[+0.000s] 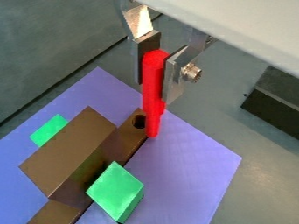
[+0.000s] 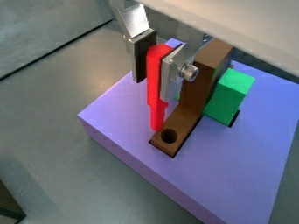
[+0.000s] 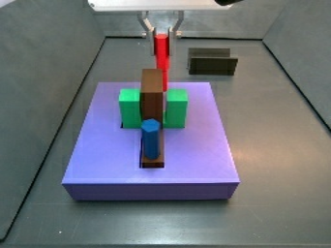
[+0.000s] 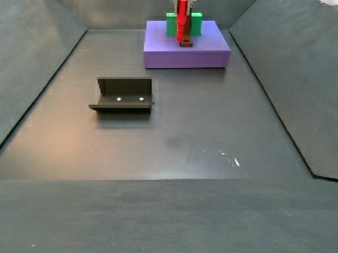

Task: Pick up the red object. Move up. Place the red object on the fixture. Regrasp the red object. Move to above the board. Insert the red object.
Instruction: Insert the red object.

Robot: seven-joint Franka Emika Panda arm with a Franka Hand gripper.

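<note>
My gripper (image 1: 158, 66) is shut on the red object (image 1: 153, 87), a slim red peg that hangs upright between the fingers in both wrist views. The peg (image 2: 156, 92) has its lower tip just above and beside a round hole (image 2: 170, 137) at the end of the brown bar (image 2: 205, 83). That bar lies on the purple board (image 2: 122, 131). In a side view the gripper (image 3: 162, 27) holds the peg (image 3: 162, 48) over the far end of the board (image 3: 104, 160). The fixture (image 4: 123, 96) stands apart on the floor, well away from the board (image 4: 185, 56).
Two green blocks flank the brown bar (image 3: 153, 89). A blue cylinder (image 3: 151, 136) stands upright at the bar's near end. The fixture (image 3: 212, 63) sits behind the board to the right. Sloping grey walls enclose the floor.
</note>
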